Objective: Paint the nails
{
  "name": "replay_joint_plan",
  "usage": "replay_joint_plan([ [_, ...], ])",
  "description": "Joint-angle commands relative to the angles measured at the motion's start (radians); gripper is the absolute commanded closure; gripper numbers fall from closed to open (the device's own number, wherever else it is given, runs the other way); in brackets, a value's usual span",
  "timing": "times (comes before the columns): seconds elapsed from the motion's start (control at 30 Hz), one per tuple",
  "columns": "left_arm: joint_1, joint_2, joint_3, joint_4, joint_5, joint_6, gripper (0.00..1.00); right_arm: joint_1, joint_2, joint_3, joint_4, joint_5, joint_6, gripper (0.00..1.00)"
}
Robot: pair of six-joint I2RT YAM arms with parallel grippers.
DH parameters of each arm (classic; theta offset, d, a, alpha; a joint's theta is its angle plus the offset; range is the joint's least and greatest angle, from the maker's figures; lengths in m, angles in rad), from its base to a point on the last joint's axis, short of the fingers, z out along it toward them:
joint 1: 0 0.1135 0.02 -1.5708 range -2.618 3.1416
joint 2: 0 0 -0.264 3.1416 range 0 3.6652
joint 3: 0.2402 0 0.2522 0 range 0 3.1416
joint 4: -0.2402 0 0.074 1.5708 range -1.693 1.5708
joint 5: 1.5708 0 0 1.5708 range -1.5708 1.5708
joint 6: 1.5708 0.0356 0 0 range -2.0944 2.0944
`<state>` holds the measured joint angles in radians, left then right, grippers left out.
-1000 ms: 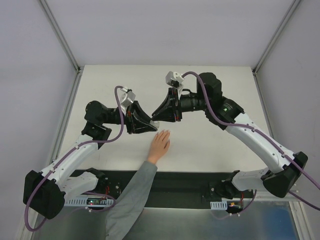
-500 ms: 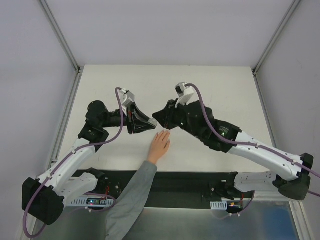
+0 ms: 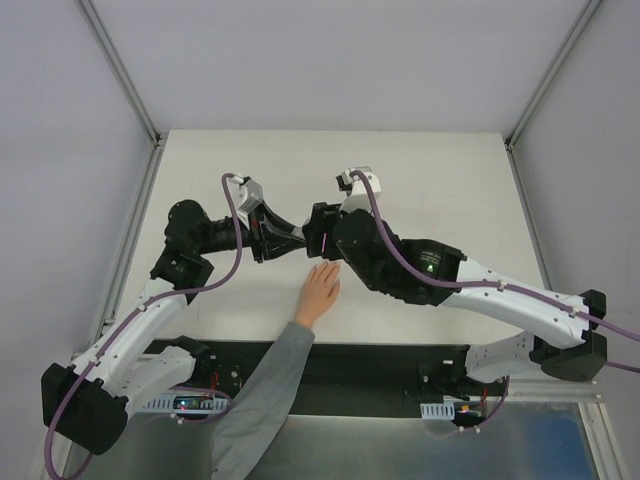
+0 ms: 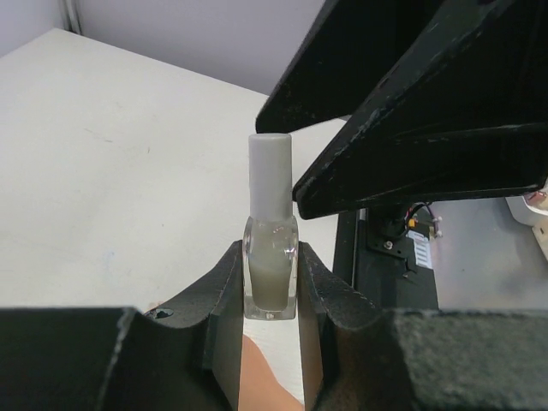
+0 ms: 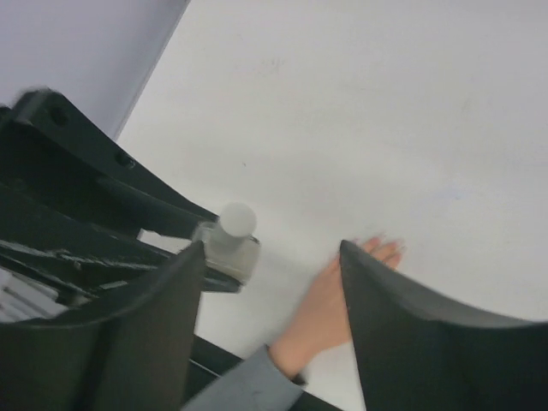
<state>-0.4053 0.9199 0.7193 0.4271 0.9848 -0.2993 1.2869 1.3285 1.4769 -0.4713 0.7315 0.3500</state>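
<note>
A small translucent bottle point(image 4: 271, 278) with a white cap point(image 4: 270, 171) stands upright, and my left gripper point(image 4: 271, 255) is shut on its glass body. My right gripper point(image 5: 267, 253) is open, and the cap point(image 5: 237, 219) shows just inside its left finger point(image 5: 163, 308). In the left wrist view its black fingers point(image 4: 411, 111) hang close beside the cap. A pale hand point(image 3: 322, 290) with a grey sleeve point(image 3: 265, 390) lies flat on the table below both grippers point(image 3: 308, 242). The nails point(image 5: 390, 251) tip its fingers, small and blurred.
The white table point(image 3: 430, 170) is walled in by pale panels with metal posts at the corners. A black base strip point(image 3: 380, 365) runs along the near edge, where both arms are bolted. The sleeved arm crosses that strip.
My right arm has turned at the wrist, and its gripper has opened. My left gripper has shifted slightly and keeps hold of the bottle. The hand has stayed still.
</note>
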Motion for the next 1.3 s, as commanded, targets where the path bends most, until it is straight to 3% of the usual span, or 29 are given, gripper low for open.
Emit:
replay_joint_plan([
  [0.0,0.008,-0.01,0.06,0.059,0.044,0.025,1.0,-0.06,-0.061,0.059,-0.058,-0.187,-0.239,0.25],
  [0.07,0.006,0.002,0.066,0.061,0.095,0.011,1.0,-0.138,-0.096,0.051,-0.026,-0.347,-0.336,0.17],
  [0.1,0.006,0.011,0.069,0.087,0.112,-0.003,1.0,-0.174,-0.107,0.043,-0.014,-0.576,-0.394,0.17],
  [0.23,0.006,0.051,0.063,0.225,0.212,-0.116,1.0,-0.345,-0.158,-0.007,0.051,-1.077,-0.581,0.16],
  [0.37,0.006,0.082,0.052,0.334,0.259,-0.221,1.0,-0.452,-0.134,-0.015,0.14,-1.456,-0.58,0.21],
  [0.57,0.002,0.085,0.051,0.343,0.272,-0.225,1.0,-0.512,-0.077,-0.017,0.235,-1.601,-0.533,0.36],
  [1.03,-0.003,0.077,0.048,0.363,0.27,-0.241,1.0,-0.515,-0.025,-0.013,0.226,-1.587,-0.554,0.57],
  [1.27,-0.004,0.073,0.048,0.371,0.273,-0.247,1.0,-0.515,-0.017,-0.026,0.215,-1.557,-0.574,0.57],
])
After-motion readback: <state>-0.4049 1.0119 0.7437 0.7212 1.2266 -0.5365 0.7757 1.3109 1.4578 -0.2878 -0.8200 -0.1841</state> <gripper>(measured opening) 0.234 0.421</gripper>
